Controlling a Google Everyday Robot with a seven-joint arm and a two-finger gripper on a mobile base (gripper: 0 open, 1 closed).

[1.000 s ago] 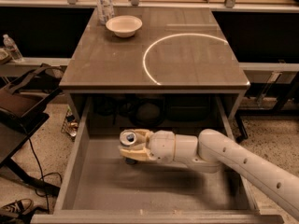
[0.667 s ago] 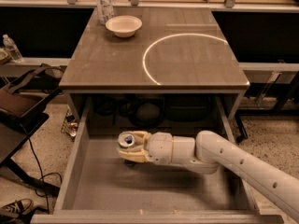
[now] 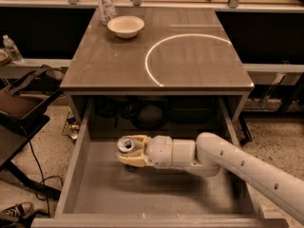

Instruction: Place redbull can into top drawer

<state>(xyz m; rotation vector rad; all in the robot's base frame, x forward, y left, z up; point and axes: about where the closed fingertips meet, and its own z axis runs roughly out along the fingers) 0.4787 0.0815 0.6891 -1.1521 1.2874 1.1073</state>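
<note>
Redbull can (image 3: 126,144): inside the top drawer (image 3: 79,171), left of centre and toward the back, silver top tilted up toward the camera. Whether its base touches the drawer bottom, cannot tell; a shadow lies on the floor right under it.

Far left, outside the furniture: small clear bottle (image 3: 12,49) on a low shelf, dark bag (image 3: 21,103) below it, a sneaker (image 3: 16,210) on the speckled floor at the bottom edge.

Drawer pulled fully out, bottom bare and grey-brown apart from the can and arm.

On the tabletop (image 3: 199,75) above, back-left: clear plastic bottle (image 3: 105,4) upright, white bowl (image 3: 126,26) just in front and right of it. A thin white arc (image 3: 151,56) marks the right half of the top.

Gripper (image 3: 127,152): down in the drawer, pointing left, cream fingers (image 3: 137,162) opening around the can from either side, can still between them but no longer squeezed.

White arm (image 3: 247,167) runs from the gripper rightward, across the drawer and out over its front right corner.
</note>
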